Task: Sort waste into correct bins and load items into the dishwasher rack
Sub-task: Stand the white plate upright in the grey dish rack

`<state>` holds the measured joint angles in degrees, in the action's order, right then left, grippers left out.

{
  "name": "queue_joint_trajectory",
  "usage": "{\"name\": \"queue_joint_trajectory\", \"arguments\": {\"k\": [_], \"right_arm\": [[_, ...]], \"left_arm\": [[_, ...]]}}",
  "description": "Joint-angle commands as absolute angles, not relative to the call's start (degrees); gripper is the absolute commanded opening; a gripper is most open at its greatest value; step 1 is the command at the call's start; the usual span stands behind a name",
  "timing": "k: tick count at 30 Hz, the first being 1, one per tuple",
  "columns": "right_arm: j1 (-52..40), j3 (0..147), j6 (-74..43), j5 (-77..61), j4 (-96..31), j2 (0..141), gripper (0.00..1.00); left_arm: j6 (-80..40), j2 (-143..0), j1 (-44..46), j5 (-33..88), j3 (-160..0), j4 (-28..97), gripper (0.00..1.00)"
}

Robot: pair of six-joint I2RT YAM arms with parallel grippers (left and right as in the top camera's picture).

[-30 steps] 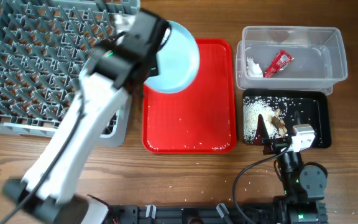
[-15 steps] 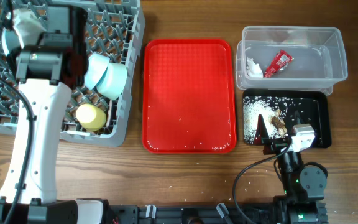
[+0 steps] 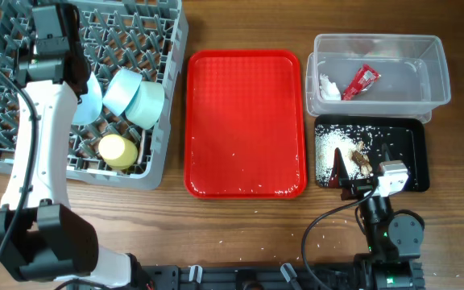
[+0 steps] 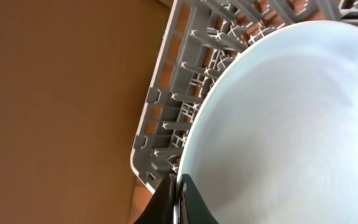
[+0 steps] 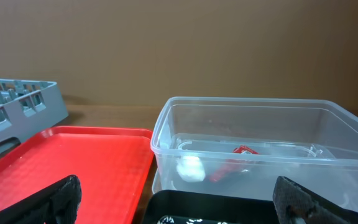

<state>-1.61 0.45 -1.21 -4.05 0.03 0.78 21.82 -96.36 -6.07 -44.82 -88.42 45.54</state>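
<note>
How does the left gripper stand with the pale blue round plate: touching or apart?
Touching. The left wrist view shows the rim of the pale blue round plate pinched between the dark fingers of the left gripper.

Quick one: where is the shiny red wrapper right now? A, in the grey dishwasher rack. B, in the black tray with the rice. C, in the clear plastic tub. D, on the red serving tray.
C: the red wrapper lies inside the clear tub, beside the white tissue.
</note>
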Motion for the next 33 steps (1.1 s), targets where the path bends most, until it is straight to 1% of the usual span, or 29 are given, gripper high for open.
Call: {"name": "queue_joint_trajectory", "arguments": {"k": [1, 3, 7, 9, 13, 19, 23, 25, 33], "right_arm": [[-1.37, 0.3, -1.54, -4.56, 0.23, 0.27, 1.0], [-1.37, 0.3, -1.52, -4.58, 0.25, 0.27, 1.0], [-1.37, 0.3, -1.52, -4.56, 0.25, 0.27, 1.0], [-1.37, 0.3, -1.52, -4.58, 0.25, 0.27, 1.0], [-1.37, 0.3, -1.56, -4.58, 0.25, 0.27, 1.0], [-1.37, 0.3, -1.54, -4.58, 0.25, 0.27, 1.0], [-1.37, 0.3, -1.54, -4.56, 0.25, 0.27, 1.0], [-1.37, 0.3, -1.52, -4.56, 0.23, 0.27, 1.0], [-1.37, 0.3, -1.54, -4.58, 0.25, 0.27, 1.0]], "left_arm": [[26.87, -97.51, -6.28, -42.26, -87.96, 44.93, 0.04], [27.66, -97.51, -6.42, -42.24, -87.96, 44.27, 0.04], [35.22, -97.51, -6.68, -42.11, -87.96, 38.59, 0.04], [39.86, -97.51, -6.74, -38.76, -87.96, 36.64, 0.04], [43.33, -97.54, -7.33, -34.24, -87.96, 36.18, 0.04], [43.31, -97.56, -10.44, -32.23, -87.96, 34.15, 0.04], [44.47, -97.56, -10.68, -31.29, -87.96, 31.53, 0.04], [46.33, -97.62, -10.68, -30.79, -87.96, 31.42, 0.04], [46.06, -100.14, -10.79, -30.48, -87.96, 31.97, 0.04]]}}
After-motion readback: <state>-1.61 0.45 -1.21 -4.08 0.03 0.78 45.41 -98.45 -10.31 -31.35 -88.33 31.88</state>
